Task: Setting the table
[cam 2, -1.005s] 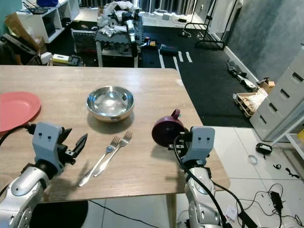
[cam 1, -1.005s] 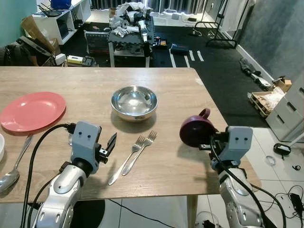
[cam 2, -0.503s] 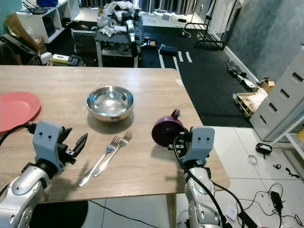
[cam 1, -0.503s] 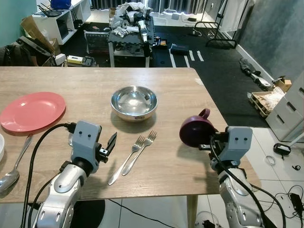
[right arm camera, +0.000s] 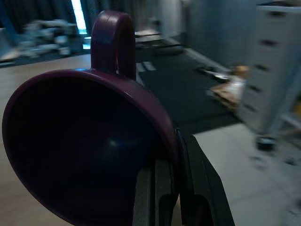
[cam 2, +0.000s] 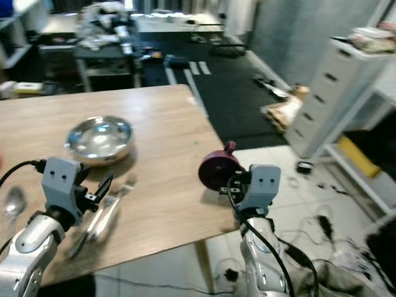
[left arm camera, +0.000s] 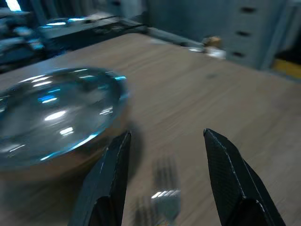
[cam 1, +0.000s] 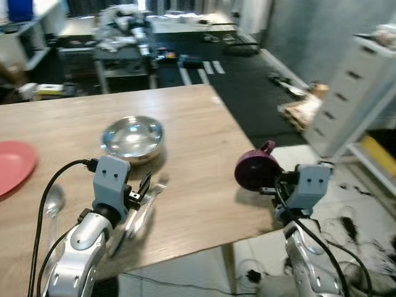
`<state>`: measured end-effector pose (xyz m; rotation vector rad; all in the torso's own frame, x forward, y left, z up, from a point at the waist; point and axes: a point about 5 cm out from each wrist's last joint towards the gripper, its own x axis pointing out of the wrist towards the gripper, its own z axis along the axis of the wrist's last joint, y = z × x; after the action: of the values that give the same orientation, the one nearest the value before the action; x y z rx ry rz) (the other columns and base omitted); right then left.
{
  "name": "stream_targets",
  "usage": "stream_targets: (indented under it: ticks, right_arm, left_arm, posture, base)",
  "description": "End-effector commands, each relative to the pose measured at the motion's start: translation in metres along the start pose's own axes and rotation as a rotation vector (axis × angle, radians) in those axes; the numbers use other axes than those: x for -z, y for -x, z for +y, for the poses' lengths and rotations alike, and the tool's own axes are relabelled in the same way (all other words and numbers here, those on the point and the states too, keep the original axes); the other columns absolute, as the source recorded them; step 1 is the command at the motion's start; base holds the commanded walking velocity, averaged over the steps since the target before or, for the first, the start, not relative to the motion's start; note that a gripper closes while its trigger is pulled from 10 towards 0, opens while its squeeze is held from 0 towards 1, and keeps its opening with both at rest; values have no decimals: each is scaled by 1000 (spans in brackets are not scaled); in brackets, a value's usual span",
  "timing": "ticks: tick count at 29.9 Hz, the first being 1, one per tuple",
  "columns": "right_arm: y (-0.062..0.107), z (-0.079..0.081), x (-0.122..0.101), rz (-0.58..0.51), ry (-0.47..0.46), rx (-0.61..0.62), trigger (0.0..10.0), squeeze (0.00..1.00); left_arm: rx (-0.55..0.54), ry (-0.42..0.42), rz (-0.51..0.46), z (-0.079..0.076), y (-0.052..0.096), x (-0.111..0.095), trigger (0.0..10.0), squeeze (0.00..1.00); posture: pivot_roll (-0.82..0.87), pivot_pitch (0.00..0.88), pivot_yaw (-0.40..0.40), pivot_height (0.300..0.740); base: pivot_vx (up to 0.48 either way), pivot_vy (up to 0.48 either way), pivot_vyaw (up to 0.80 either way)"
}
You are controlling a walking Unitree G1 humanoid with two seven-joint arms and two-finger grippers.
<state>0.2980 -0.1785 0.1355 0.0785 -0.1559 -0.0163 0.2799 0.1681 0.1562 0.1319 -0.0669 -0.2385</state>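
At the table's near edge, left gripper hovered with fingers spread over two blurred forks, while right gripper at 3 o'clock was clamped on a purple mug's rim, holding it above the corner. Further out at 12 o'clock sat a steel bowl, with a spoon and red plate at 9–10 o'clock.

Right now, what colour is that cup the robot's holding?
Dark purple. The cup shows best in the right wrist view, gripped at its rim by the right gripper.
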Motion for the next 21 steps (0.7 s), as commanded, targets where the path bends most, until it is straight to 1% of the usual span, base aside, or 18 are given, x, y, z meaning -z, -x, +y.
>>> stream_targets:
  ticks: [1,21]
  right_arm:
    - [2,0,4,14,-8,7,10000,0]
    - [2,0,4,13,-12,10,10000,0]
  left_arm:
    - [-2,0,21,0,1,5,10000,0]
    - [4,2,21,0,-2,4,10000,0]
  posture:
    - [5,2,46,740]
    - [-2,6,53,740]
  base:
    - [0,0,-800]
    - [0,0,-800]
